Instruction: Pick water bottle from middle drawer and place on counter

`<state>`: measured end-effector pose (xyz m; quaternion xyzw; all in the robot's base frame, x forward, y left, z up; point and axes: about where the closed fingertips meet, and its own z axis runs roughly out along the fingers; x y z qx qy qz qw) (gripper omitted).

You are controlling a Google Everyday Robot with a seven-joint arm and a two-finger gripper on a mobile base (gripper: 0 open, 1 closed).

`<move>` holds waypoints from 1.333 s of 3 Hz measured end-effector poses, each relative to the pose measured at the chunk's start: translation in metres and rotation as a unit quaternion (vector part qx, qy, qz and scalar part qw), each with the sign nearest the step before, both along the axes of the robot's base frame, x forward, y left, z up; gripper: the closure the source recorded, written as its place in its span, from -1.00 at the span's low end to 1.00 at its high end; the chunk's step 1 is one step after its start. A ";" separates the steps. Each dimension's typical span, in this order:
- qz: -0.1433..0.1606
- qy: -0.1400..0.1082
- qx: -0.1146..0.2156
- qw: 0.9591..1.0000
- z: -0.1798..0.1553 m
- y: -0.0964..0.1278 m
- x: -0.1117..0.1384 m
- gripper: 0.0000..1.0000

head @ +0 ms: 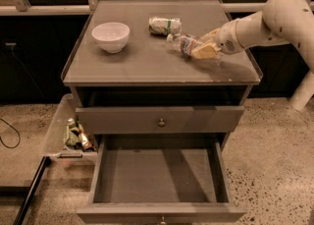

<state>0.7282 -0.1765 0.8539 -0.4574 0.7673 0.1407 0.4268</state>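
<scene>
The water bottle (182, 42) is clear with a white cap and a red and blue label band. It lies tilted, cap toward the left, low over the right part of the counter (147, 64). My gripper (204, 50) reaches in from the right on a white arm and is shut on the bottle's lower end. I cannot tell whether the bottle touches the surface. The middle drawer (159, 176) is pulled open below, and its floor is bare.
A white bowl (111, 36) stands at the counter's left. A white-and-green wrapped packet (165, 25) lies just behind the bottle. A closed drawer with a knob (161, 121) sits above the open one. A pale plastic bin (73, 133) with small bottles hangs at the left.
</scene>
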 end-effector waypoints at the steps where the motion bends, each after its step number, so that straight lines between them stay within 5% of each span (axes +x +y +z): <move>1: -0.002 0.001 0.001 1.000 -0.002 0.000 0.001 0.67; 4: -0.002 0.001 0.001 1.000 -0.002 0.000 0.001 -0.73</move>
